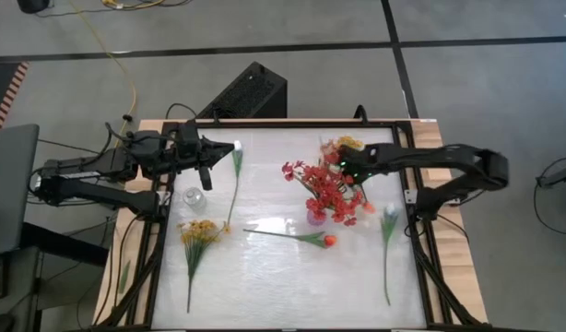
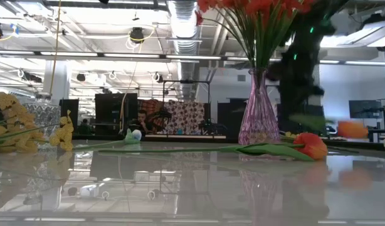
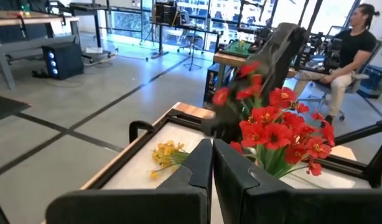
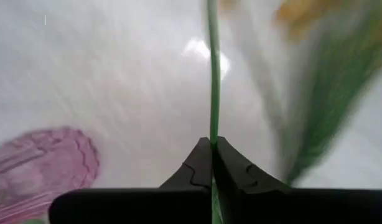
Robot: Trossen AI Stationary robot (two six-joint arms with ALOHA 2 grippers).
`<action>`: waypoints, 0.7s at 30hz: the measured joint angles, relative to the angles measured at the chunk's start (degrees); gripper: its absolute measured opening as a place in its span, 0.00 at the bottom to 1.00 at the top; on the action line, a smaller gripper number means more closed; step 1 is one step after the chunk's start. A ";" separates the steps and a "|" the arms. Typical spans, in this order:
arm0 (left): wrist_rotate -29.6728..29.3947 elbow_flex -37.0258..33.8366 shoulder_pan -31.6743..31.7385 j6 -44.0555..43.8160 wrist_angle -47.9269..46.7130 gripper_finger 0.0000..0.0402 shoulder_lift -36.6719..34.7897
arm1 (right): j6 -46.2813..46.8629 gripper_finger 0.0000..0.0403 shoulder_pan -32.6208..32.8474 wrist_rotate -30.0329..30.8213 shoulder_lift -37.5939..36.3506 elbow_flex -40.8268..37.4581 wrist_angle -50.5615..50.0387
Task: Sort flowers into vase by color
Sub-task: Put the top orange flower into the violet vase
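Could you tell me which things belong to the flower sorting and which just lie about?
Job: red flowers, pink vase, clear vase, yellow spray, orange tulip, white tulip, right gripper shut on green stem, left gripper.
Lying about: black box, yellow cable.

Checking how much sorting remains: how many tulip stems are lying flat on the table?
3. A white tulip near the left gripper, an orange tulip mid-table before the pink vase, and another white tulip at the right edge. More may hide under the right arm.

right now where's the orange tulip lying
In the high view the orange tulip lies flat on the table's middle, just in front of the pink vase of red flowers, its stem pointing toward the yellow spray.
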 joint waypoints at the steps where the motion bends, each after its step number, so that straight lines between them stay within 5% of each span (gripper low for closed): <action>1: 0.00 0.00 0.00 0.43 0.00 0.00 0.00 | 0.00 0.07 0.01 1.67 -2.37 1.09 -1.11; 7: -0.04 0.00 0.00 3.20 0.05 0.00 0.00 | -2.58 0.05 0.89 13.67 -16.30 9.32 -0.82; 10: -0.04 0.00 0.00 3.99 0.69 0.00 0.02 | -10.77 0.05 2.96 16.01 -22.01 12.55 7.77; 16: 1.25 0.02 0.66 -11.50 8.44 0.01 2.58 | -42.23 0.05 13.67 15.68 -25.79 15.35 37.68; 21: 12.70 0.02 3.65 -34.78 16.34 0.08 6.61 | -74.68 0.05 23.29 15.44 -19.75 17.15 54.75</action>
